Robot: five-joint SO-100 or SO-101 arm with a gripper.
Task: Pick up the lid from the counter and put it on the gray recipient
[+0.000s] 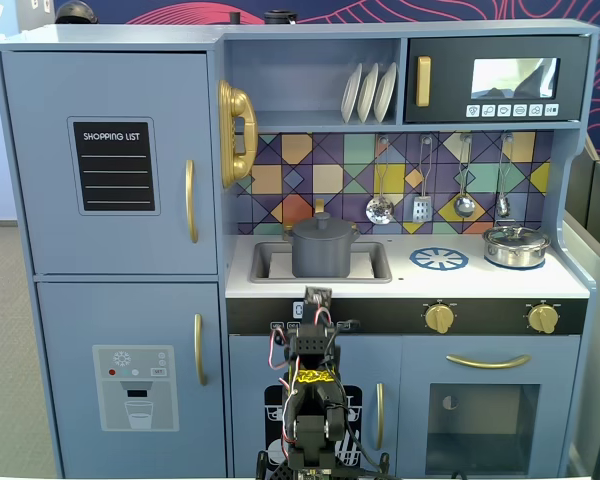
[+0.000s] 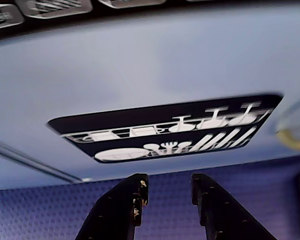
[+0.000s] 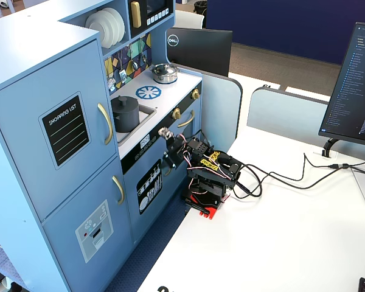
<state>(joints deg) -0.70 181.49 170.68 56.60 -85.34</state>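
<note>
The dark gray lid [image 1: 322,226] with its small knob sits on top of the gray pot [image 1: 322,255], which stands in the sink recess of the pale counter [image 1: 410,282]. Both also show in the other fixed view, the lid [image 3: 124,99] on the pot [image 3: 126,117]. My arm is folded low in front of the kitchen, below the counter edge. My gripper [image 2: 167,186] is open and empty and points down at the cabinet door and the blue floor; it also shows in a fixed view [image 3: 168,162]. The wrist view shows neither lid nor pot.
A shiny steel pot with its lid [image 1: 516,246] stands at the counter's right, beside the blue burner print [image 1: 439,259]. The dishwasher print [image 2: 165,131] is just ahead of my fingers. Cables [image 3: 280,177] and a monitor [image 3: 353,79] are on the white table [image 3: 292,243].
</note>
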